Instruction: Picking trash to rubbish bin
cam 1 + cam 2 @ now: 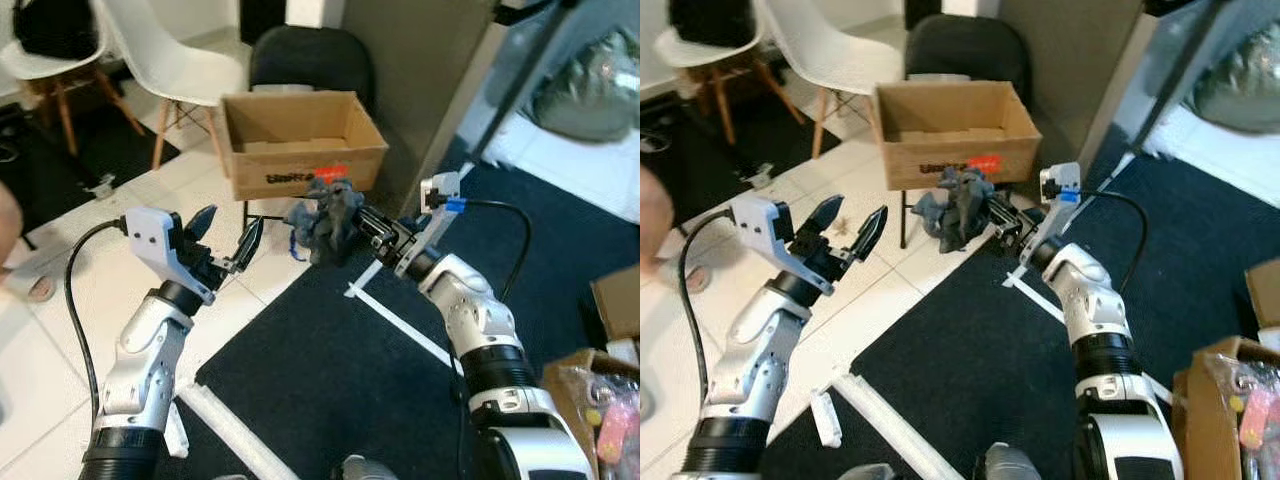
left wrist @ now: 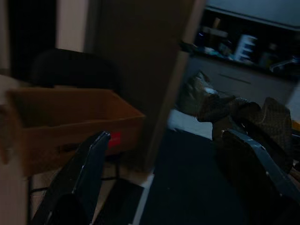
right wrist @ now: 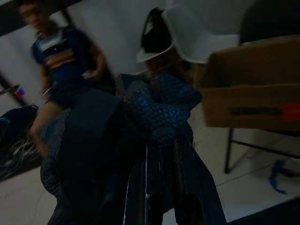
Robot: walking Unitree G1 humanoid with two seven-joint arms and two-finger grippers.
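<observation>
Your right tool (image 1: 352,222) clenched on crumpled grey-blue wrapping wad (image 1: 328,220), held in air just below front of open cardboard box (image 1: 300,140) on black chair. Your left tool (image 1: 228,238) released, fingers spread over white floor tiles (image 1: 60,330).

1. My two head views look forward and down from above, sharing both arms, the cardboard box (image 1: 303,140) and the dark rug (image 1: 400,370).
2. My left wrist view looks along its fingers (image 2: 79,178) toward that box, dim.
3. My right wrist view sits close behind crumpled blue trash (image 3: 154,108), box beyond.
</observation>
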